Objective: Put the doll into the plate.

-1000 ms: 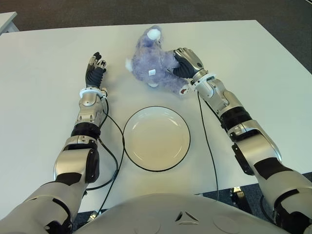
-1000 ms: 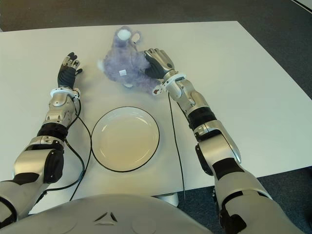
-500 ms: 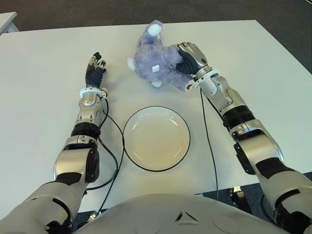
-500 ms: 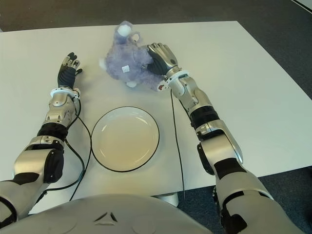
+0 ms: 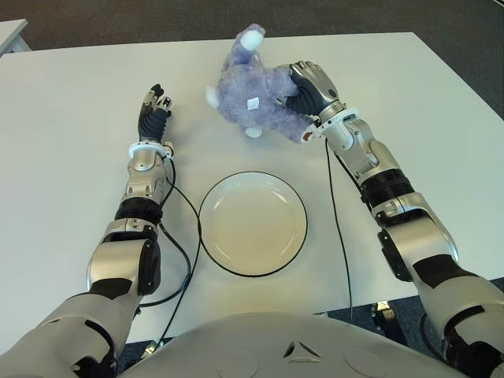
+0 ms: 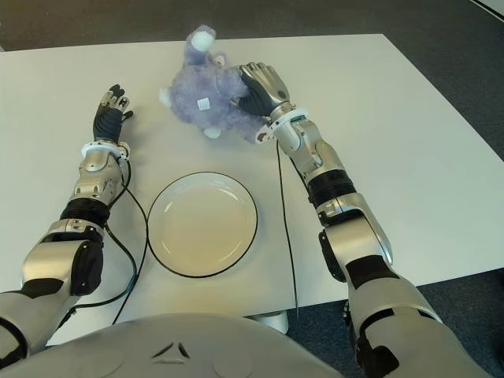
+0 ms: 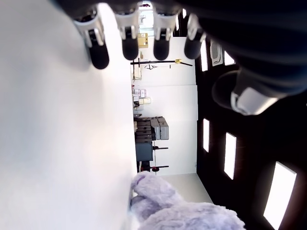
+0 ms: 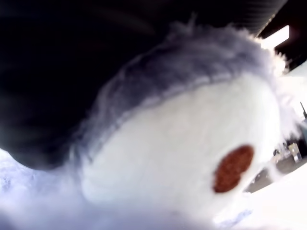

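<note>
One doll [image 5: 256,98]: fuzzy lavender plush, white-tipped paws, small white tag on its body (one paw pad is white with a reddish spot, seen in the right wrist view). Right hand [image 5: 309,88] is clamped on it, beyond the plate [image 5: 253,223]. One plate, white with dark rim. Left hand [image 5: 153,110] is left of the doll, fingers straight, holding nothing.

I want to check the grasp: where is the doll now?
In the left eye view, the doll is at the far middle of the table, beyond the plate, held by the right hand.
</note>
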Robot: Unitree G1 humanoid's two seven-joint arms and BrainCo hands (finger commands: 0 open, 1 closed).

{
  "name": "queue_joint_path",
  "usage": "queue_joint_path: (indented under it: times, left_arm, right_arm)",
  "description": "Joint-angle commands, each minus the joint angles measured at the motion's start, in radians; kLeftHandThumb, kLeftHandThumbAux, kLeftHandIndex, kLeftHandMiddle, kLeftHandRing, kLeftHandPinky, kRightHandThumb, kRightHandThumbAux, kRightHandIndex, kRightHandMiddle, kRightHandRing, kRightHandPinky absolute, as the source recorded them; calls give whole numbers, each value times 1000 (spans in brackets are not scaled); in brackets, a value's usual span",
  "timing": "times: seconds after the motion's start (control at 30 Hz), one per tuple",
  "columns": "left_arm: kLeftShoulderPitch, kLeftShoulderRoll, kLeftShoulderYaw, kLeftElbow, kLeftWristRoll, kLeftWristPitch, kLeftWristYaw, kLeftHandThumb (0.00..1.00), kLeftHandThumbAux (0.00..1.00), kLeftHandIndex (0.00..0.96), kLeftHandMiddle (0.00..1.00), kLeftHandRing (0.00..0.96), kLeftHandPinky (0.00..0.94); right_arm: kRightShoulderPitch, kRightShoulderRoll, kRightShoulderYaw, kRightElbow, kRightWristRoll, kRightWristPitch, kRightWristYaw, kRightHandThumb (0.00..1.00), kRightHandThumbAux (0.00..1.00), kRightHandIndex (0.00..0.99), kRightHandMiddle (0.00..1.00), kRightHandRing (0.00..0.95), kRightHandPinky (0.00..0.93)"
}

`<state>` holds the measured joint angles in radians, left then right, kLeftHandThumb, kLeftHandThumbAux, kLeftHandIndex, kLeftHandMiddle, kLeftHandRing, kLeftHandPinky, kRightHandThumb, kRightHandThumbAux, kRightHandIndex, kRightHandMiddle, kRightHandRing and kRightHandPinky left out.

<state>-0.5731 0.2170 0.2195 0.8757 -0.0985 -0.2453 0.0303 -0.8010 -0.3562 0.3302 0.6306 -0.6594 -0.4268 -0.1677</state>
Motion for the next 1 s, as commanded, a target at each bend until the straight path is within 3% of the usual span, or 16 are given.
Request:
queue_joint_path:
  times: [0.03,1.0]
  left_arm:
    - [39,-17,0,43,3,38,11,572,425,0,0,0,55]
    - [34,-17,0,50,3,36,14,574,427,0,0,0,56]
  right_arm:
    - [-21,7,-15,-6,11,6,-27,712,711,440,839,846,838]
    - [-40,9,-49,-62,-4,33,-110,707,713,440,833,841,822]
